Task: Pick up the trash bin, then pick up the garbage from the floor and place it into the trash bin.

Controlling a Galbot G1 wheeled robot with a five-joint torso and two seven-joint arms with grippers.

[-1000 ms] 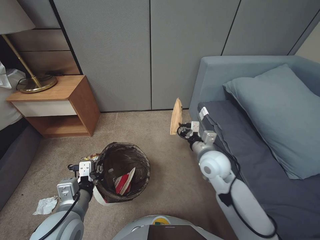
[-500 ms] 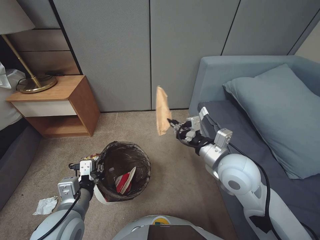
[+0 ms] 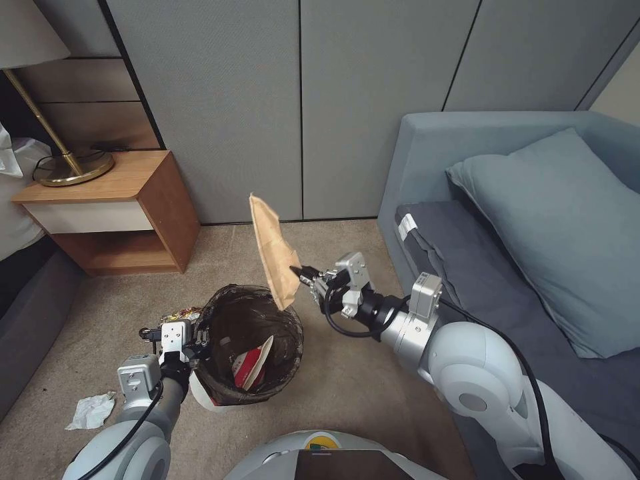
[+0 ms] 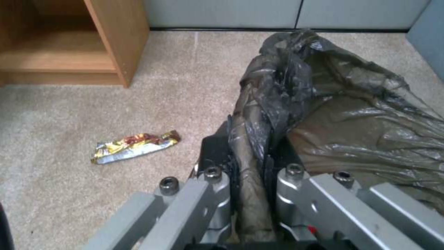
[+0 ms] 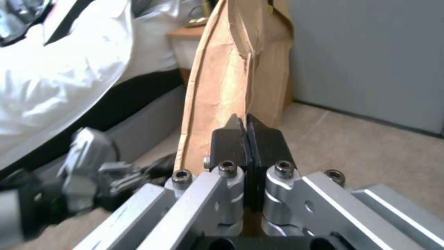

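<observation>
At the bottom left of the head view, the left end effector (image 3: pixel 195 342) holds the trash bin (image 3: pixel 248 345) by its near-left rim. The left wrist view shows its fingers (image 4: pixel 216 180) closed on the rim, with the dark liner bag (image 4: pixel 342 114) pressed between them. The bin is white, it stands a little tilted, and inside it lies a crushed red-white paper cup (image 3: pixel 250 365) leaning on the wall. Left of the left arm, near the lower left edge of the frame, a crumpled white tissue (image 3: pixel 91 410) lies on the carpet floor (image 3: pixel 347 380). Just behind the left end effector, touching the far-left side of the bin in the picture, a yellow snack wrapper (image 3: pixel 179 315) lies on the floor; the left wrist view shows it (image 4: pixel 135 146) flat and apart from the bin.

From the lower right of the frame the right arm reaches toward the centre. The right end effector (image 3: pixel 298 273) grips the brown paper bag (image 3: pixel 274 256) at its lower edge, and the black fingertips (image 5: pixel 266 139) are pressed together on the paper. The bag stands almost upright in the air, above the far rim of the bin.

Farther, at the left of the frame, a wooden nightstand (image 3: pixel 107 207) carries a brass lamp (image 3: pixel 57 143). At the right stands a blue-grey bed (image 3: pixel 520 267) with a pillow (image 3: pixel 560 233), and grey wall panels (image 3: pixel 300 100) fill the top.
</observation>
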